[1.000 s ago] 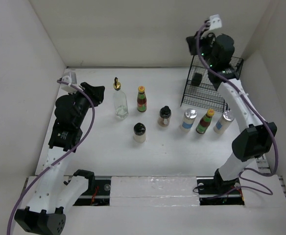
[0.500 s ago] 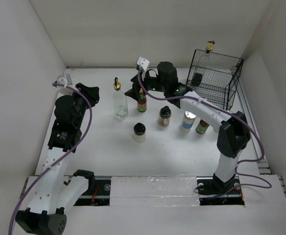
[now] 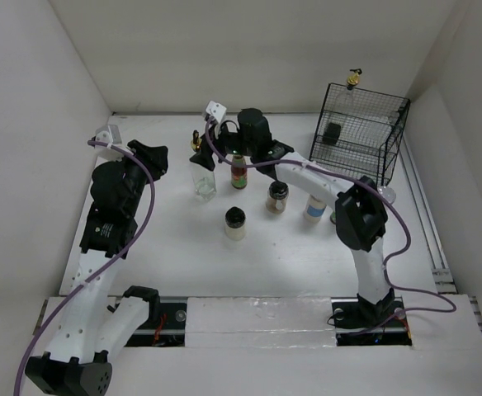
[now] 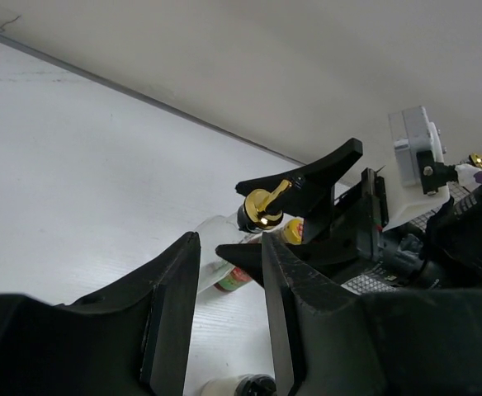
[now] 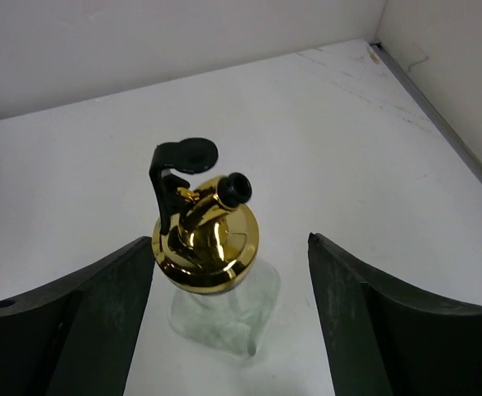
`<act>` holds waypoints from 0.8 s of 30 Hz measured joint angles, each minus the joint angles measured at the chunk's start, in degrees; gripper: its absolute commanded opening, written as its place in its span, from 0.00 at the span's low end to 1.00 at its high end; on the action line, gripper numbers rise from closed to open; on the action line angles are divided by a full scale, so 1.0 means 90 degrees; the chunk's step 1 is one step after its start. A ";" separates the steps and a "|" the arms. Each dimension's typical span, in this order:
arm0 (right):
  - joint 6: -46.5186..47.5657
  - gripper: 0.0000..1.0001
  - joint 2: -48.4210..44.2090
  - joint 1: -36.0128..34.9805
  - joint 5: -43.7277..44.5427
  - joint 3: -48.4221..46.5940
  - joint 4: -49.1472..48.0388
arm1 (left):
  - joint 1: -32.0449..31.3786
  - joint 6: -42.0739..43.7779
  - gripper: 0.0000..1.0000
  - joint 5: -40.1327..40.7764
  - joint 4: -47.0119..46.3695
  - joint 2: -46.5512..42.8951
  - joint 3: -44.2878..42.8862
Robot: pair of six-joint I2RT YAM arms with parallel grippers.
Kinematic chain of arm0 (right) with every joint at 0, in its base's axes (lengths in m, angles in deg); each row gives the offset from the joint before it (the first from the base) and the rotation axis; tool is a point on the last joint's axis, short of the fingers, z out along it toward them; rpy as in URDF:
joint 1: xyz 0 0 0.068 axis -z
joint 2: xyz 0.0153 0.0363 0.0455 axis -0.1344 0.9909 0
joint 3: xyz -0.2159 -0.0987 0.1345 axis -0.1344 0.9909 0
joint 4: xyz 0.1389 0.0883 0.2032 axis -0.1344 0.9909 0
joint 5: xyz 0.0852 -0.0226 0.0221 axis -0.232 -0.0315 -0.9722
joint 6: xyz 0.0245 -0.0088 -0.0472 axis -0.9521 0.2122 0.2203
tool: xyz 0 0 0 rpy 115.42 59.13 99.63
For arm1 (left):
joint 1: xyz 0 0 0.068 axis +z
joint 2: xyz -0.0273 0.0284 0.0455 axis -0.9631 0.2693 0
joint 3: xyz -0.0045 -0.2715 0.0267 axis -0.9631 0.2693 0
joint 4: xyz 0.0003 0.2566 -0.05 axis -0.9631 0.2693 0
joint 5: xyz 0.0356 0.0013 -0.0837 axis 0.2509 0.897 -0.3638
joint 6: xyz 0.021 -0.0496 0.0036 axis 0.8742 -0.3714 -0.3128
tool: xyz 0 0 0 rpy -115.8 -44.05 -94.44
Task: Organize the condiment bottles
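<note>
A clear glass bottle [image 3: 201,180] with a gold spout [image 5: 205,233] stands at the left of the row. My right gripper [image 5: 229,241] is open around that spout, one finger on each side, touching nothing. Beside it stand a yellow-capped red-labelled sauce [image 3: 239,173], two black-capped jars [image 3: 277,196] [image 3: 235,223] and a white-capped shaker [image 3: 314,206] half hidden by the right arm. Another gold-spouted bottle [image 3: 354,79] pokes out of the black wire basket [image 3: 365,132]. My left gripper [image 4: 229,239] hovers left of the glass bottle, jaws slightly apart and holding nothing.
The right arm [image 3: 307,173] stretches across the middle of the row, low over the bottles. A bottle [image 3: 386,195] stands in front of the basket, mostly hidden. White walls close the table at the back and on both sides.
The right arm swung from the basket at the back right across to the glass bottle on the left, and its jaws opened. A gold-spouted bottle now shows in the basket. The left arm barely moved.
</note>
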 measured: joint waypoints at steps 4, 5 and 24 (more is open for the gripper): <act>-0.0155 0.71 0.0153 -0.0114 0.0146 -0.0015 -0.0316 | 0.0000 0.0002 0.32 -0.0017 0.0002 -0.0015 0.0000; -0.0194 0.66 0.0180 -0.0146 0.0216 -0.0015 -0.0384 | 0.0000 0.0000 0.32 -0.0019 0.0000 -0.0027 0.0000; -0.1360 0.02 0.0226 -0.0223 0.1277 0.0202 -0.1700 | 0.0000 0.0007 0.33 -0.0063 -0.0002 -0.0036 0.0000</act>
